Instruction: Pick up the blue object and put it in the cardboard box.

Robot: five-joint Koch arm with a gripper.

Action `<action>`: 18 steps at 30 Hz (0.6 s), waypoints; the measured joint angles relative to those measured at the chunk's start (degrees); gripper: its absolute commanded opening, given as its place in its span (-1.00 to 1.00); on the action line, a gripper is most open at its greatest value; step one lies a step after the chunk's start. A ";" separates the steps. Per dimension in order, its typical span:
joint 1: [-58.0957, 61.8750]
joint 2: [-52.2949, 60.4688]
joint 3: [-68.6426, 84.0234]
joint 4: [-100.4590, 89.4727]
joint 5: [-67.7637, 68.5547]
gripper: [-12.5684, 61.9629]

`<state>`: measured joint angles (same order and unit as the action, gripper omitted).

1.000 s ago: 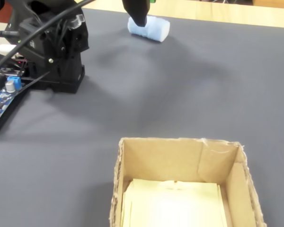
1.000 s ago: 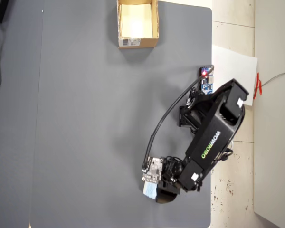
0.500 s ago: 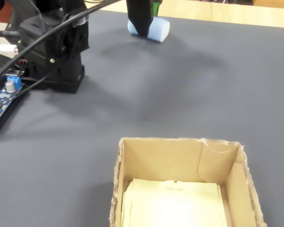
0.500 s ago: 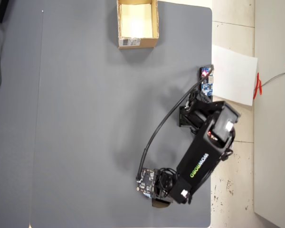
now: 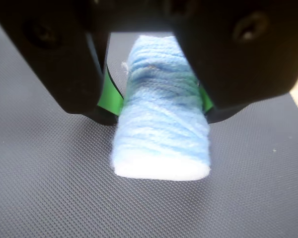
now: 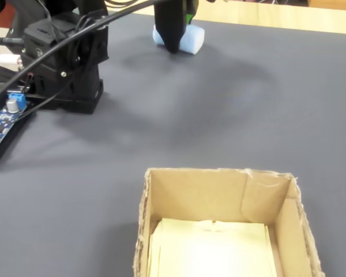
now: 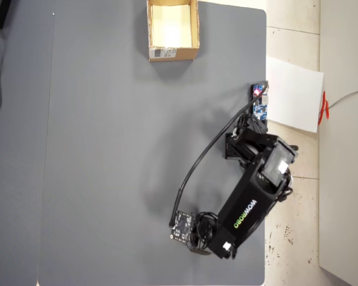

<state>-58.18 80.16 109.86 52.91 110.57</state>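
The jaws sit closely on both sides of the blue object (image 5: 161, 124), which rests on the bench (image 6: 230, 115). It is soft, so it could slip out on the long trip to the cardboard box (image 6: 222, 193).

Grey mat (image 7: 107, 149); white paper (image 7: 295, 95) beside it.

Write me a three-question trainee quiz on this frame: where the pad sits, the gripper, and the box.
1. True or false: the blue object lies inside the cardboard box.
2. In the wrist view, the gripper jaws stand: A) either side of the pad, B) over the box, C) away from the pad.
3. What surface is the pad on?

Key: 1 false; 2 A; 3 the dark grey mat.
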 measured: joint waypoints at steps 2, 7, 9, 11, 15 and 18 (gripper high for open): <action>0.00 -0.18 -0.09 0.26 0.09 -0.32; 0.00 -0.35 -0.53 0.26 -1.49 -0.33; -0.09 -0.26 -0.53 0.26 -1.67 -0.33; 0.35 0.44 -0.53 0.26 -3.25 -0.42; 3.87 4.83 1.93 -3.25 -6.06 -0.42; 6.06 7.65 3.96 -5.45 -6.33 -0.42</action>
<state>-52.12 87.80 113.82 47.46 104.24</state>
